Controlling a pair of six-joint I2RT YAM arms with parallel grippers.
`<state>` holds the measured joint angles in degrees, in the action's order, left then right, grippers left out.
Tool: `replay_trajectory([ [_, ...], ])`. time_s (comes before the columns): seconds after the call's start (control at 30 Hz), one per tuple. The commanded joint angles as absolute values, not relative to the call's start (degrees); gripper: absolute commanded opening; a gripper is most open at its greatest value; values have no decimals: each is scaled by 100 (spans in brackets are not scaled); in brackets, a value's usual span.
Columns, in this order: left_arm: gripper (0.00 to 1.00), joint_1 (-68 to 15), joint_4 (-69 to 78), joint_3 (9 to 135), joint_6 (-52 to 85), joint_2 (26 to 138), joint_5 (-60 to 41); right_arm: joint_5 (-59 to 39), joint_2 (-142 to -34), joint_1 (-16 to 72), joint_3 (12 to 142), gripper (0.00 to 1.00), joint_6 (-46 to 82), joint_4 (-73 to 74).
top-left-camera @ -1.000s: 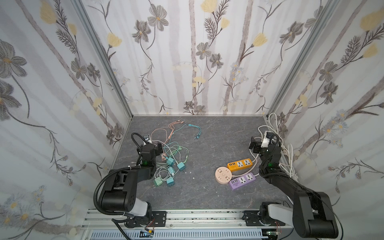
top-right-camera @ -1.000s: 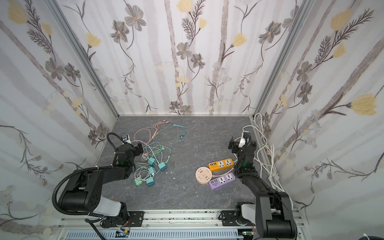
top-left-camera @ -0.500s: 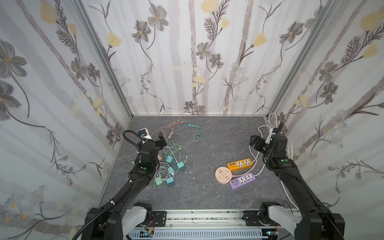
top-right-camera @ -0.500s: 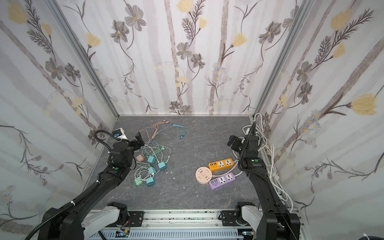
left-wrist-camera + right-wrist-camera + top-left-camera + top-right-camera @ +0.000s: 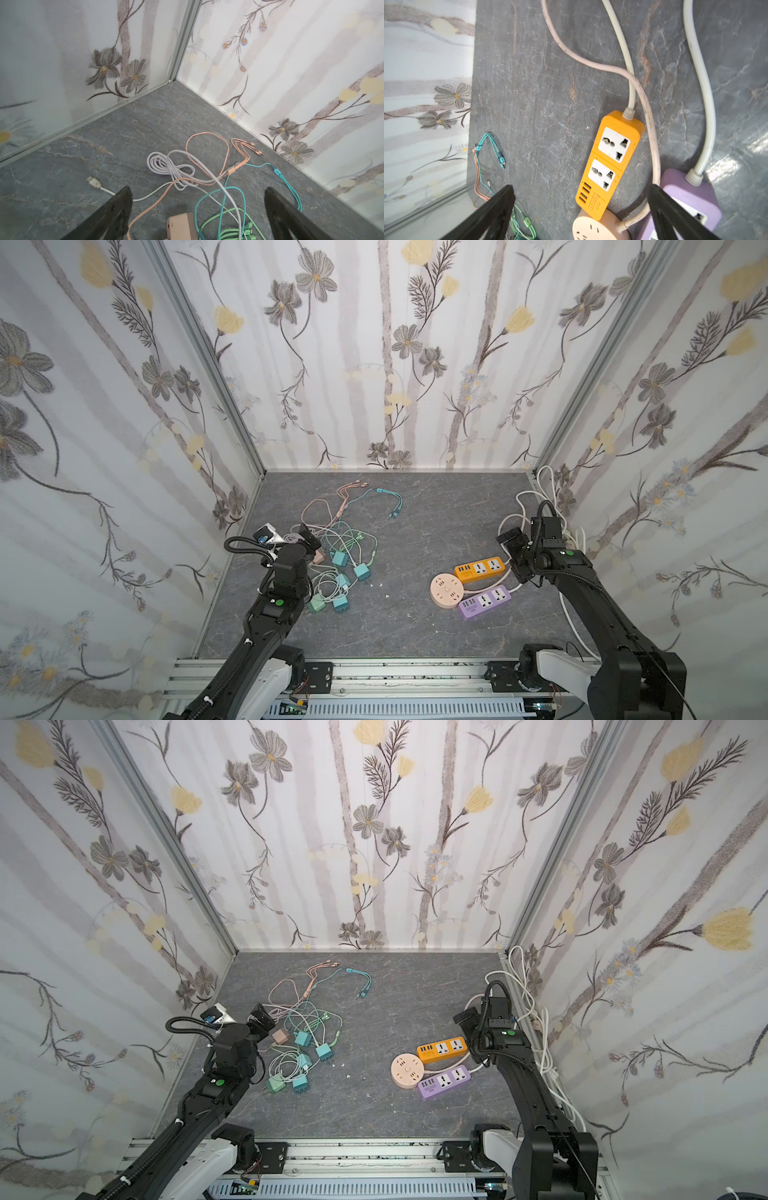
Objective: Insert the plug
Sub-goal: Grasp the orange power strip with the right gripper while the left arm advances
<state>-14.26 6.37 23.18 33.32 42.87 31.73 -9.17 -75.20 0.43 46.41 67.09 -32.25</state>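
Left gripper wide, empty | right gripper wide, empty | pink plug cut off

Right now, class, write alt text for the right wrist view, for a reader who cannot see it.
The open right gripper points down at an orange power strip with two empty sockets, lying on a grey marbled table. A purple strip and a round pink hub lie beside it; a teal cable lies near the floral wall.
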Motion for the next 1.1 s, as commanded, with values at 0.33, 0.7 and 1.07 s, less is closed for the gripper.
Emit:
replay_trajectory([
  [0.33,100,-1413,-879,2082,4553,3689,3669,-1109,-9003,513,5653,99,8356,-4133],
  [0.7,100,-1415,-754,2016,4442,3797,3587,-944,-10307,562,6177,97,8541,-4321],
  [1.07,100,-1415,-658,1996,4219,3992,3250,-552,-10452,580,5977,88,8734,-4055],
])
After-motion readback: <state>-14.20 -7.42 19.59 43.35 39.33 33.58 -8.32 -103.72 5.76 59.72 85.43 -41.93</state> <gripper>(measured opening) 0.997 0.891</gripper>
